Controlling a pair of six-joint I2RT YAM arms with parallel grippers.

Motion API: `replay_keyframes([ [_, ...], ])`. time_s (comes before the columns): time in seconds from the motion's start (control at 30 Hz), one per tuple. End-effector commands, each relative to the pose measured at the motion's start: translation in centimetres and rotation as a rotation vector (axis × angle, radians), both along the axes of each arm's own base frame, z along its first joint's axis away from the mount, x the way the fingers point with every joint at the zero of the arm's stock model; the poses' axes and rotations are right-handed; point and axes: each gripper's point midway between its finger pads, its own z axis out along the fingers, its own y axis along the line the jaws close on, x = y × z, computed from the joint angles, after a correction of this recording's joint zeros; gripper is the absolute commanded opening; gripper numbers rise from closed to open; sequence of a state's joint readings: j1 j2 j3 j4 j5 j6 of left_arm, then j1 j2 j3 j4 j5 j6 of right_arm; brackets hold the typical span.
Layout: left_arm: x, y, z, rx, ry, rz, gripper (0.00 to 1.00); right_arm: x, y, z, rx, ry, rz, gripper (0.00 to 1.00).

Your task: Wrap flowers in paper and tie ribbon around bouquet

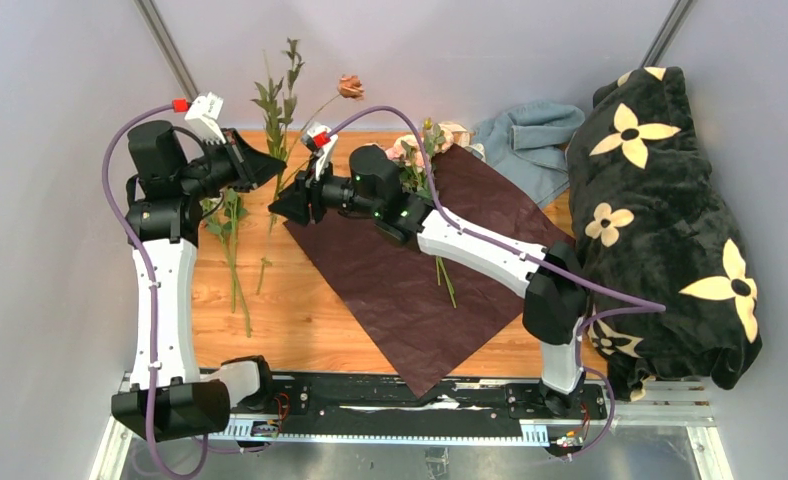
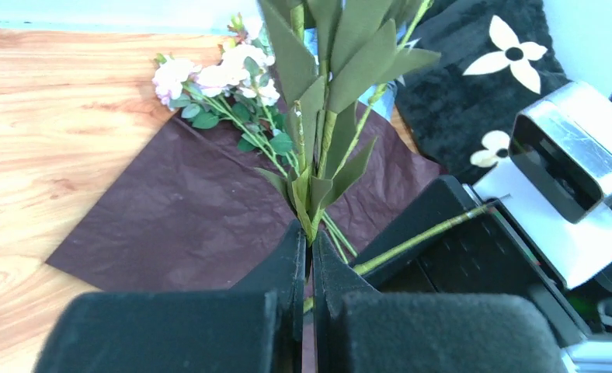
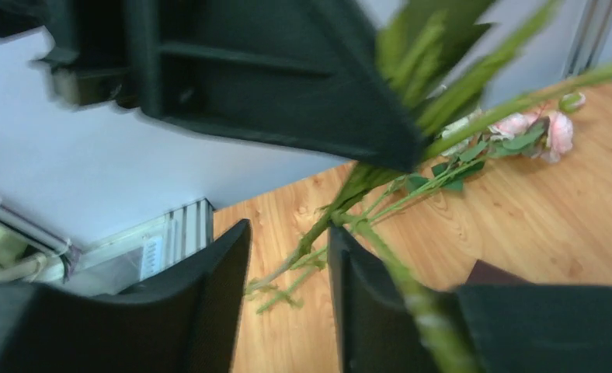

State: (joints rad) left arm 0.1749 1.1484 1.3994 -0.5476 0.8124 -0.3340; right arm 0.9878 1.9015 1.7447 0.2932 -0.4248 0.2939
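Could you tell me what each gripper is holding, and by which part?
The left gripper pinches a leafy green stem near its lower end; the right gripper is open, gripping nothing.

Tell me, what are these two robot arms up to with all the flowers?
They are partway through making a bouquet. The left gripper is clamped shut on a leafy green stem, holding it up above the table. The right gripper hovers close beside it with its jaws open. The dark red paper lies flat, with the pink roses at its far corner. Nothing is wrapped yet.
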Motion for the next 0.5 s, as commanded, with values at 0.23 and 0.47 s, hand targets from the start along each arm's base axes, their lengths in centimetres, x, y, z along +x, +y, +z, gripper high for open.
replay_keyframes([
  [0.23, -2.6, -1.9, 1.0, -0.061, 0.006, -0.097, 0.0, 0.6, -3.0, 0.4, 0.028, 0.041, -0.144, 0.35],
  [0.47, -2.5, -2.5, 0.1, -0.112, 0.027, -0.123, 0.0, 1.6, -1.8, 0.0, 0.047, 0.044, -0.156, 0.5],
])
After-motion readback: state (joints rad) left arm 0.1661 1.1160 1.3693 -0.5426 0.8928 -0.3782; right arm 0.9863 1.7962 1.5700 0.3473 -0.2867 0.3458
